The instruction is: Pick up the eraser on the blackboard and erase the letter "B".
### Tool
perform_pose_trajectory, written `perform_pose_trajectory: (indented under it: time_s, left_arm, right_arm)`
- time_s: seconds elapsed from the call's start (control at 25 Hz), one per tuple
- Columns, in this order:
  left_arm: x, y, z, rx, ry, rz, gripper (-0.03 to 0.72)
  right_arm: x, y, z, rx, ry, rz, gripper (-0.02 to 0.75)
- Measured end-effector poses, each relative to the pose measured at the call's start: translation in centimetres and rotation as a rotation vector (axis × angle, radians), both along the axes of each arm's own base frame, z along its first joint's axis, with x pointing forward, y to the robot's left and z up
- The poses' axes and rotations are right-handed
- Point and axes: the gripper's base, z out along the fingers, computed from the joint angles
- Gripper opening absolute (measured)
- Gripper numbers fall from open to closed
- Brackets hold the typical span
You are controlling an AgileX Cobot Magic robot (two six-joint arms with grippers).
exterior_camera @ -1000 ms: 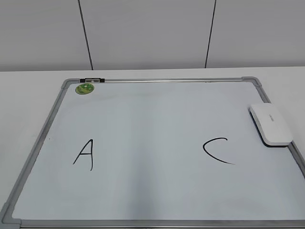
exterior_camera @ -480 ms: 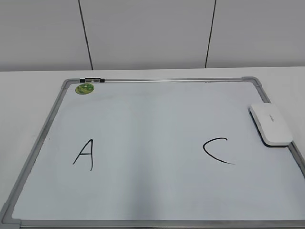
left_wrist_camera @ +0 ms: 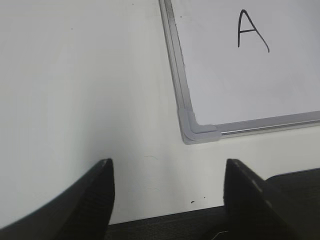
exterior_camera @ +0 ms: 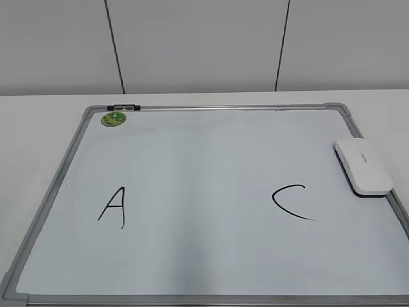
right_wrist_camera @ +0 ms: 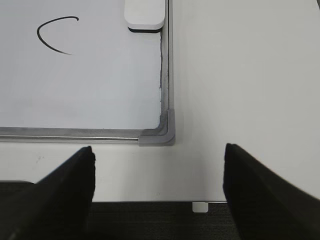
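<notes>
A white table (exterior_camera: 38, 102) filled the exterior view, w/ a pale panelled wall (exterior_camera: 192, 45) behind. On it lay one blackboard (exterior_camera: 192, 153), really a white dry-erase board w/ a grey metal frame & grey corner caps, a round green sticker (exterior_camera: 114, 118) near its far-left corner. Two black marker letters showed: one "A" (exterior_camera: 112, 207) at left, one "C" (exterior_camera: 291, 201) at right. The gap between them was bare; no letter "B" was visible, so it looked already wiped off.

One eraser (exterior_camera: 363, 166), a white rounded block w/ a thin dark underside, lay on the board's right edge, touching or overlapping the frame, just beyond the "C". Neither arm appeared in the exterior view.

Left gripper (left_wrist_camera: 167, 197): fingers apart, holding nothing, hovering over bare table just off the board's near-left corner. Right gripper (right_wrist_camera: 157, 187): fingers apart, empty, hovering off the near-right corner, w/ the eraser (right_wrist_camera: 145, 14) ahead at the top of its view.

Judgement: task looked at or near its end, arms parked. If any wiping were needed, the right arm is the closer one; grip the eraser across its short sides, keep it flat, stay mid-board & clear of "A" and "C".

Count: 1 board, 1 eraser, 2 letters, 1 sticker, 2 grippers.
</notes>
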Motion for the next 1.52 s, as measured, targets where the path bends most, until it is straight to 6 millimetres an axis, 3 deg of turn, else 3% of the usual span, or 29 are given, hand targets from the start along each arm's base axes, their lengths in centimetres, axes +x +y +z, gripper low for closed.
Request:
perform_pose_trajectory:
  time_s: [0.44,0.84,1.52]
  left_arm:
    - [-0.4,0.1,0.1,-0.002,-0.03,0.013,0.484]
    - [-4.0,0.3,0.4,-0.013,-0.261,0.046,0.461]
    - [-4.1,0.3,0.3,-0.011,-0.262,0.047,0.442]
  right_arm:
    - [-0.4,0.0,0.1,0.001,-0.031,-0.006,0.591]
    - [-2.7,0.0,0.1,0.0,-0.185,-0.009,0.591]
    - [-2.7,0.0,0.1,-0.002,-0.187,-0.011,0.591]
